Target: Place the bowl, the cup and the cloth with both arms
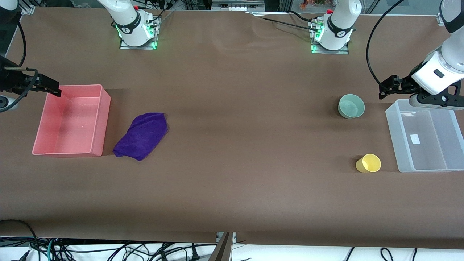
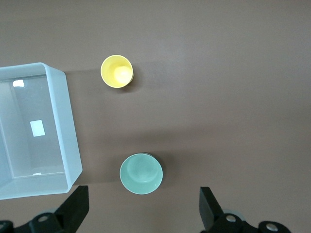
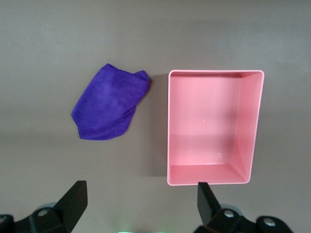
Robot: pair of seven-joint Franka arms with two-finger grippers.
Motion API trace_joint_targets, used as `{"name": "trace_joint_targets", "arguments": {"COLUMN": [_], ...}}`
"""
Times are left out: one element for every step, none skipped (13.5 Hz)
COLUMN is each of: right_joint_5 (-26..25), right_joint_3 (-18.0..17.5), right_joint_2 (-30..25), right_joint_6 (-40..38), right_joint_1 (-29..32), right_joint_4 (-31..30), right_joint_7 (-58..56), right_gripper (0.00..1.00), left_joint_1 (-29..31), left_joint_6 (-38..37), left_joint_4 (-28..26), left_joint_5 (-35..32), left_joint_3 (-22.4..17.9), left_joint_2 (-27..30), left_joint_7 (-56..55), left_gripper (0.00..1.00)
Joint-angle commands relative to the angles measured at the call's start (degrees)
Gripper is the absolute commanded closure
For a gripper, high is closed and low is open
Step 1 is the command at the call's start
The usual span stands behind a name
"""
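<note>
The pale green bowl (image 1: pixel 351 106) stands upright toward the left arm's end of the table; it also shows in the left wrist view (image 2: pixel 141 173). The yellow cup (image 1: pixel 368 163) stands nearer to the front camera than the bowl and shows in the left wrist view (image 2: pixel 116 71). The purple cloth (image 1: pixel 141 135) lies crumpled beside the pink bin; it shows in the right wrist view (image 3: pixel 111 108). My left gripper (image 1: pixel 385 88) (image 2: pixel 143 206) is open and empty, high over the table beside the bowl. My right gripper (image 1: pixel 53 88) (image 3: pixel 140 200) is open and empty, over the pink bin's edge.
A clear plastic bin (image 1: pixel 393 141) (image 2: pixel 68 131) stands empty at the left arm's end, beside the cup and bowl. A pink bin (image 1: pixel 105 119) (image 3: pixel 170 131) stands empty at the right arm's end. The table is covered in brown cloth.
</note>
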State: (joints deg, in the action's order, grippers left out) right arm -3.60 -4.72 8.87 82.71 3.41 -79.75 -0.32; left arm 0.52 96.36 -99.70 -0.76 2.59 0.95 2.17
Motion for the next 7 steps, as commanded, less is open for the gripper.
{"name": "trace_joint_targets", "arguments": {"right_joint_5": [0.17, 0.08, 0.08, 0.08, 0.08, 0.17, 0.00], "right_joint_3": [0.06, 0.06, 0.06, 0.06, -0.03, 0.06, -0.03], "right_joint_2": [-1.05, -0.97, -0.88, -0.88, -1.05, -1.23, -1.32], "right_joint_6": [0.61, 0.61, 0.61, 0.61, 0.61, 0.61, 0.43], "right_joint_1": [-0.16, -0.16, -0.16, -0.16, -0.07, -0.07, -0.07], "right_joint_4": [-0.58, -0.58, -0.58, -0.58, -0.58, -0.67, -1.02], "right_joint_7": [0.57, 0.23, -0.12, -0.47, -0.56, -0.56, -0.39], "right_gripper": [0.00, 0.00, 0.00, 0.00, 0.00, 0.00, 0.00], "left_joint_1": [0.36, 0.36, 0.44, 0.36, 0.36, 0.27, 0.27], "left_joint_6": [-1.34, -1.26, -1.26, -1.34, -1.26, -1.26, -1.26], "left_joint_4": [1.71, 1.71, 1.71, 1.71, 1.71, 1.71, 1.62], "left_joint_5": [0.85, 0.85, 0.85, 0.85, 0.85, 0.76, 0.85], "left_joint_3": [0.31, 0.31, 0.31, 0.31, 0.31, 0.31, 0.31], "left_joint_2": [-0.69, -0.69, -0.69, -0.69, -0.69, -0.69, -0.78], "left_joint_7": [0.47, 0.47, 0.56, 0.47, 0.47, 0.38, 0.38], "left_gripper": [0.00, 0.00, 0.00, 0.00, 0.00, 0.00, 0.00]}}
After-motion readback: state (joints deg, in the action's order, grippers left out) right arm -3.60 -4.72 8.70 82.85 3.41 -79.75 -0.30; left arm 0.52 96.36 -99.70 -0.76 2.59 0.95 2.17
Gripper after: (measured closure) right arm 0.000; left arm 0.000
